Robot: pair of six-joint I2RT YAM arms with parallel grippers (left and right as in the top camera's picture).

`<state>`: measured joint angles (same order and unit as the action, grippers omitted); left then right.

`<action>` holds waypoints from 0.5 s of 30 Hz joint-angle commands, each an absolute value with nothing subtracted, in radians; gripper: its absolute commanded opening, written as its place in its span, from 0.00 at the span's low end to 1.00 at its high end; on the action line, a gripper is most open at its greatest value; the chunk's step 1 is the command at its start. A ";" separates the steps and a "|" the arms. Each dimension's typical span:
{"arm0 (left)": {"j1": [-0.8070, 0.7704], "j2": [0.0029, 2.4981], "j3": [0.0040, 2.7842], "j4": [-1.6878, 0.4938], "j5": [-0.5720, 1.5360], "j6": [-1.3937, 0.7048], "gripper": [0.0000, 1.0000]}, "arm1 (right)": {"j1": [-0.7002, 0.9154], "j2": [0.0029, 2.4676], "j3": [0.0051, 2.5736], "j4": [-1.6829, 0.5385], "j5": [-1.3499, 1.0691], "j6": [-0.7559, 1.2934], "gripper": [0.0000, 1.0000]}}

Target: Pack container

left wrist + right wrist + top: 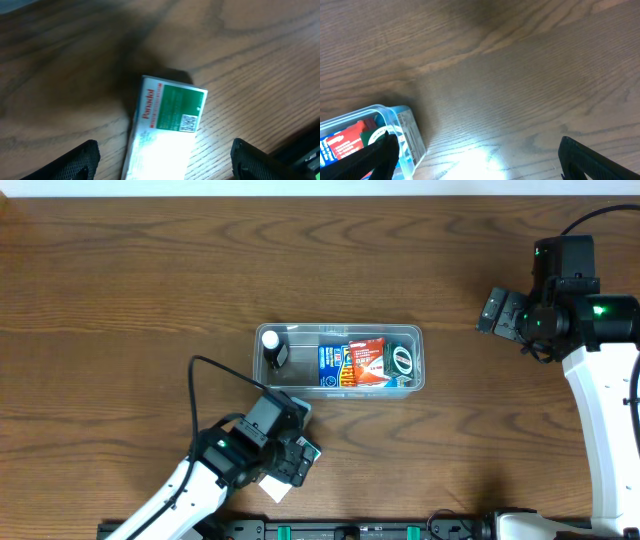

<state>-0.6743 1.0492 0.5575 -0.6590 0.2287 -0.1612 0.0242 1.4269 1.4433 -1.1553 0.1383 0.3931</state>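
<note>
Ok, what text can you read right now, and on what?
"Panadol": red lettering on the white-and-green box in the left wrist view.
Small print on its green panel, beside a QR code: blurred.
Printing on the packets in the container: too small to read.

Robot lab workstation, wood-grain table (120, 280), white left arm (185, 485), white right arm (600, 410), black mounting rail (350, 530) at front edge
</note>
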 commanded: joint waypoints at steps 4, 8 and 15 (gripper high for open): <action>-0.726 1.052 0.551 -0.649 0.190 -0.183 0.85 | 0.020 1.431 1.444 -1.156 0.142 0.396 0.99; -0.725 1.073 0.545 -0.645 0.191 -0.216 0.85 | 0.020 1.431 1.444 -1.156 0.142 0.396 0.99; -0.725 1.168 0.545 -0.638 0.202 -0.273 0.86 | 0.020 1.431 1.444 -1.156 0.142 0.396 0.99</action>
<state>-0.7219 1.1355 0.5499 -0.6430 0.2031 -0.2344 0.0242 1.4269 1.4433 -1.1553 0.1383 0.3931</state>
